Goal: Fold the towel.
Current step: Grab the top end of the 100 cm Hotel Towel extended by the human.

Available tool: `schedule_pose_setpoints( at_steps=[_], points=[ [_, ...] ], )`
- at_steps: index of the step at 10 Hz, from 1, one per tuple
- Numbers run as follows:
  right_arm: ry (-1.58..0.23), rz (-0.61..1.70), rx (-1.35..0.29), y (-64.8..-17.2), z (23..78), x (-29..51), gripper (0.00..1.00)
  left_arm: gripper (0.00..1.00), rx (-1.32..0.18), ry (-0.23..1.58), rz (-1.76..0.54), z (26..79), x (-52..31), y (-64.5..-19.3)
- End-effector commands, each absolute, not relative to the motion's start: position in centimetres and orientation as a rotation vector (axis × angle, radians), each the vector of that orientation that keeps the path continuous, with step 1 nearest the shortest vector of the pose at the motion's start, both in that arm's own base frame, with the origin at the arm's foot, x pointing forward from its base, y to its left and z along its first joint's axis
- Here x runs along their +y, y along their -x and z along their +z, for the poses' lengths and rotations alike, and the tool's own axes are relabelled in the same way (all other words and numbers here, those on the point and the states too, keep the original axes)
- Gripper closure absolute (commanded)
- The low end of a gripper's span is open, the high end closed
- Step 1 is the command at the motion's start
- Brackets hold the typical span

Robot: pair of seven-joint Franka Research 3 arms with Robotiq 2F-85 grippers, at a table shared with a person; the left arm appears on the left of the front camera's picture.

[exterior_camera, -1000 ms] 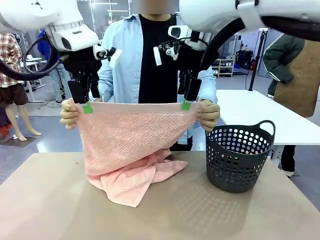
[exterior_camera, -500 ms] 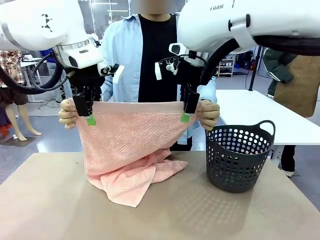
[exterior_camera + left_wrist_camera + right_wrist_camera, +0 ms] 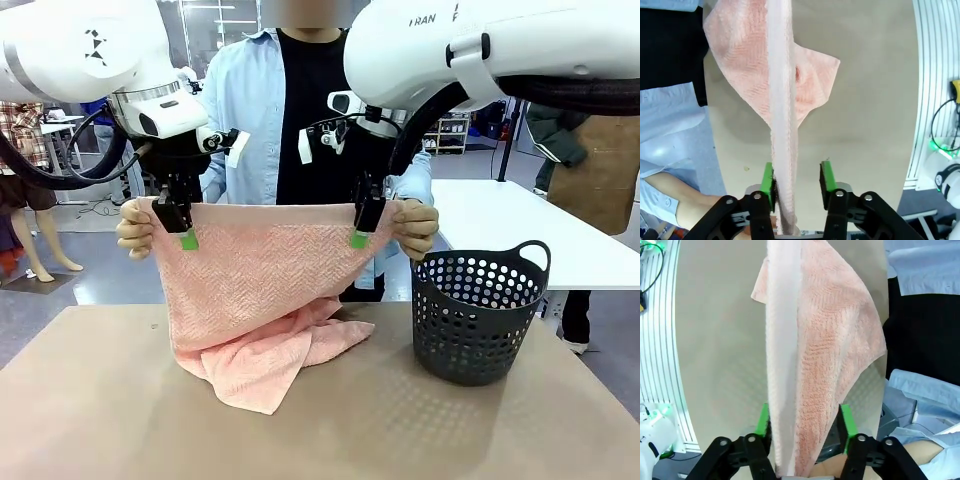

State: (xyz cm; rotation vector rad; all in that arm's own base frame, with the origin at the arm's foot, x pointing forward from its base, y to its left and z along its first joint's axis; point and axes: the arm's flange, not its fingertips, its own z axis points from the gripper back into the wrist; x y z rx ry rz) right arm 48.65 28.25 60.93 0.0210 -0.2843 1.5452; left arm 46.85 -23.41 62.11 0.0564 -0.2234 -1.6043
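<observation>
The left gripper (image 3: 186,232) straddles the top hem of the towel (image 3: 255,285) with its jaws part-way in. In its wrist view one green pad (image 3: 768,185) lies against the cloth, while the other pad (image 3: 826,182) stands off it with a strip of table showing between. The right gripper (image 3: 360,228) straddles the same hem further along, jaws wide, with the cloth running loose between its fingers (image 3: 763,422). Just outside each gripper a person holds a top corner — one hand (image 3: 135,228) beside the left gripper, the other hand (image 3: 418,228) beside the right. The towel hangs stretched between and below the two grippers, and its lower part lies bunched on the table (image 3: 90,400) beneath them. A dark perforated basket (image 3: 478,320) stands on the table below and outward of the right gripper — apart from the towel.
</observation>
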Motion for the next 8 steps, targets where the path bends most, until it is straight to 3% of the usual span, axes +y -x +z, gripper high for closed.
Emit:
schedule_pose_setpoints(
  at_steps=[1, 2, 8],
  points=[
    [-0.033, 1.51, -0.281, -48.6, 60.82, 28.44, 1.0, 0.94, -0.24, -0.057, -1.57, 61.86, -23.46, -46.93],
    [-0.082, 1.536, -0.292, -48.49, 60.91, 28.49, 1.0, 1.0, -0.24, -0.06, -1.566, 61.95, -23.35, -46.85],
    [-0.059, 1.491, -0.278, -48.87, 61.12, 28.19, 1.0, 1.0, -0.235, -0.068, -1.555, 62.31, -23.05, -46.74]
  ],
)
